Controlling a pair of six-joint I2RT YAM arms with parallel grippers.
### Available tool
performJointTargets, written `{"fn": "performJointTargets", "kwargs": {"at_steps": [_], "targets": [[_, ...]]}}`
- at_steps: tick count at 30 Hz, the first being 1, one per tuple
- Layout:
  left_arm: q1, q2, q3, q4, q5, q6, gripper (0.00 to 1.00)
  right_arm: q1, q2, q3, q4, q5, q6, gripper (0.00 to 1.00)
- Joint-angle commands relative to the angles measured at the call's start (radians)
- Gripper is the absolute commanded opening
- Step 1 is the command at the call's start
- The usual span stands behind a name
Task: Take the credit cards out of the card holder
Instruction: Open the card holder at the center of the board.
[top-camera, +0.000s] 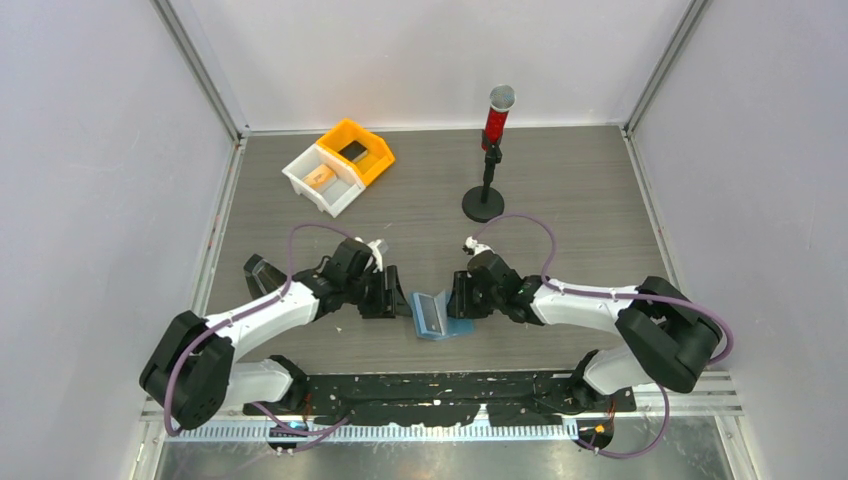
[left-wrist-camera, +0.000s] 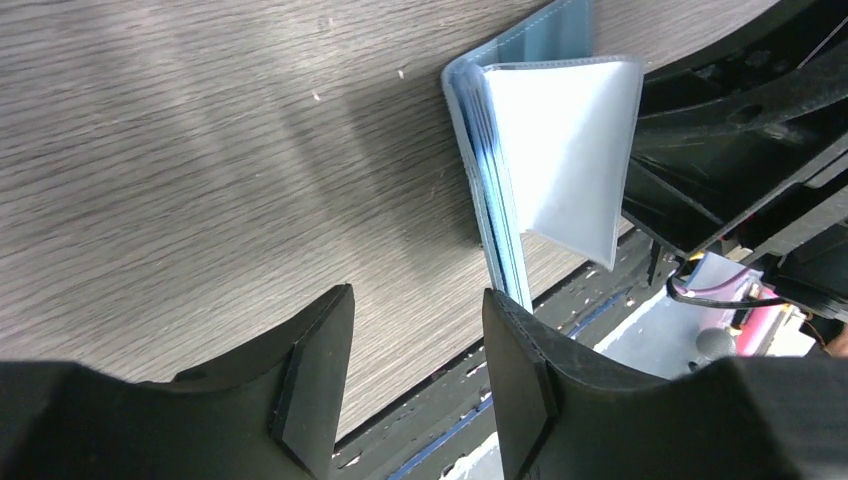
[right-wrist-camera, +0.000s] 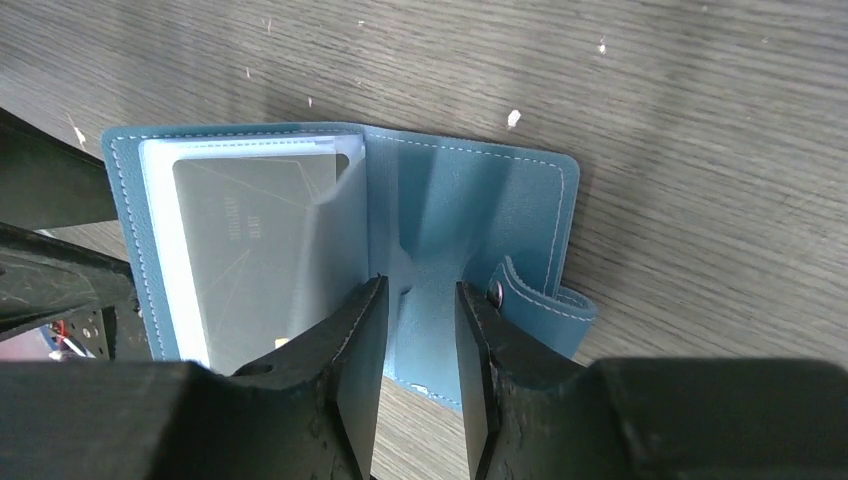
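The light-blue card holder (top-camera: 434, 316) lies open on the table between my two grippers. In the right wrist view the card holder (right-wrist-camera: 470, 210) shows clear sleeves on its left half, with a grey card (right-wrist-camera: 250, 240) inside the top sleeve. My right gripper (right-wrist-camera: 418, 300) has just closed partway on its inner cover near the fold, jaws a little apart with the cover between them. My left gripper (left-wrist-camera: 415, 335) is open and empty just left of the holder's edge (left-wrist-camera: 495, 200), where a clear sleeve (left-wrist-camera: 570, 150) stands up. A small dark card (top-camera: 352, 151) and an orange-tan one (top-camera: 320, 177) lie in the far bins.
The orange bin (top-camera: 372, 142) and the white bin (top-camera: 303, 166) stand at the back left. A microphone on a black stand (top-camera: 487, 160) is at the back middle. The holder's snap strap (right-wrist-camera: 535, 300) curls by my right finger. The black base rail (top-camera: 450, 390) runs along the near edge.
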Motion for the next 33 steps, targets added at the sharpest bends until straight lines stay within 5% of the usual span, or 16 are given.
{"fn": "performJointTargets", "kwargs": {"at_steps": [1,33], "targets": [[-0.003,0.026,-0.015,0.131,0.07,-0.033,0.53,-0.021,-0.02,-0.043,0.06,-0.012,-0.018,0.38],[-0.002,0.047,-0.02,0.29,0.104,-0.101,0.69,-0.031,-0.037,-0.05,0.04,-0.022,-0.035,0.38]]}}
